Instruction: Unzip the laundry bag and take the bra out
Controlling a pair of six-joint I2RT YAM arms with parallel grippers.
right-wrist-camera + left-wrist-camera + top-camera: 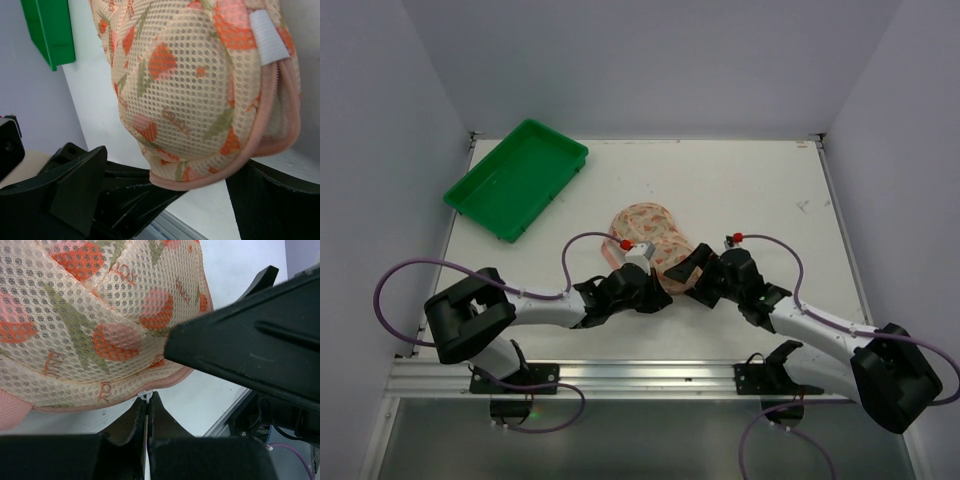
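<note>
The laundry bag (648, 232), cream mesh with orange and green print and pink zipper trim, lies mid-table. It fills the left wrist view (85, 320) and the right wrist view (195, 85). My left gripper (658, 284) is at its near edge, shut (146, 402) on the white zipper pull (144, 396). My right gripper (693, 273) is open (175, 170) and straddles the bag's near lobe. Its right finger (280, 200) touches the pink trim and its left finger (75, 185) stands apart. The bra is hidden.
A green plastic tray (516, 178) sits at the far left of the table, and a part of it shows in the right wrist view (50, 30). The right gripper's finger (250, 350) crosses the left wrist view. The table's near rail (640, 378) runs on the near side of both grippers.
</note>
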